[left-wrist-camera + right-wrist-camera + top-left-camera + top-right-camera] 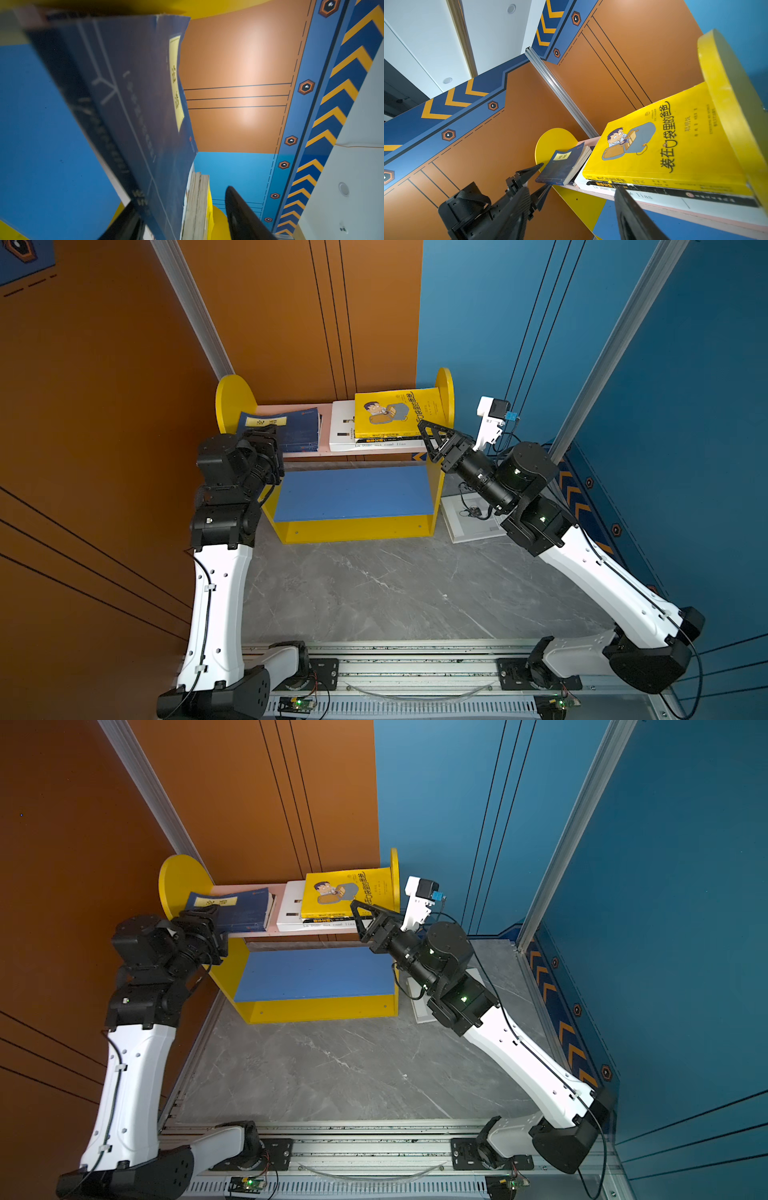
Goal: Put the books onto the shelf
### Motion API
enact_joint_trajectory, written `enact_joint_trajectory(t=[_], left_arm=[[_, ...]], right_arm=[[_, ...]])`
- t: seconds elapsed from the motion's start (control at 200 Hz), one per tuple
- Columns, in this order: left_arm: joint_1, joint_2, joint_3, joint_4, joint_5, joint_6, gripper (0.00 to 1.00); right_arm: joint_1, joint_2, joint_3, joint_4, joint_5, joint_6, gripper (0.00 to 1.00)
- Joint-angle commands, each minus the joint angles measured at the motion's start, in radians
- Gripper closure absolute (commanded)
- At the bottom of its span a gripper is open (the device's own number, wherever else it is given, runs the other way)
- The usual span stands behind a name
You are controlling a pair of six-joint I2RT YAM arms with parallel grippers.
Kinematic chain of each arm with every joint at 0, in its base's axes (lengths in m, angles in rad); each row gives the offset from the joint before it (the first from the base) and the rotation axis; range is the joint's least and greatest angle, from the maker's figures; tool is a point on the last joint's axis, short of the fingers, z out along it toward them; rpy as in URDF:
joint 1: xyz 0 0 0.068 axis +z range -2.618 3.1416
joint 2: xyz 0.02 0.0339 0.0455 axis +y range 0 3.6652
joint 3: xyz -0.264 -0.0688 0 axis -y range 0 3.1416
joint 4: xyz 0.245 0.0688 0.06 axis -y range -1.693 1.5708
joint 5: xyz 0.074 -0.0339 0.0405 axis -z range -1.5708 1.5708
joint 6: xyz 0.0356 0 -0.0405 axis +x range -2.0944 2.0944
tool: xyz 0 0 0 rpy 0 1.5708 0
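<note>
**Five books lie flat on the upper board, and both pincers are open**

The shelf [230,398] carries its books flat on the pink upper board [325,423], probably so that none can topple. A navy book [286,431] tops a stack at the left panel. A yellow book [395,412] lies on a black book [675,192] and a white book [343,427] at the right panel.

The left pincer [266,432] stands open astride the navy book's near edge, clamping nothing. The right pincer [426,443], open and empty, hovers by the yellow book's near corner.

A white flat thing [469,518], perhaps a last book, lies on the bench [374,593].

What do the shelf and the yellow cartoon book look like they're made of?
Shelf: likely painted wood or fibreboard, matte; flat thick panels with small fastener holes. Yellow book: paper, soft printed cover with slight sheen; scuffed spine edge.
</note>
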Motion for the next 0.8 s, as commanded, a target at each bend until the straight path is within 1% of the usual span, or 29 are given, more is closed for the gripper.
enact_joint_trajectory(t=[0.0, 0.18, 0.275, 0.551, 0.661, 0.791], left_arm=[[0.020, -0.004, 0.031, -0.049, 0.004, 0.019, 0.35], [0.049, 0.011, 0.034, -0.065, 0.053, 0.009, 0.31], [0.050, 0.016, 0.033, -0.065, 0.070, 0.003, 0.30], [0.049, -0.005, 0.046, -0.138, 0.041, 0.035, 0.28], [0.049, -0.006, 0.054, -0.162, 0.046, 0.040, 0.27], [0.036, -0.024, 0.048, -0.164, 0.031, 0.053, 0.31]], right_arm=[[-0.005, -0.036, -0.028, 0.053, 0.039, -0.001, 0.33], [-0.008, -0.065, -0.063, 0.057, 0.073, -0.003, 0.33], [-0.011, -0.075, -0.073, 0.057, 0.083, -0.002, 0.33], [-0.016, -0.082, -0.086, 0.047, 0.088, -0.002, 0.33], [-0.024, -0.086, -0.091, 0.045, 0.086, 0.002, 0.33], [-0.033, -0.091, -0.100, 0.048, 0.085, 0.008, 0.33]])
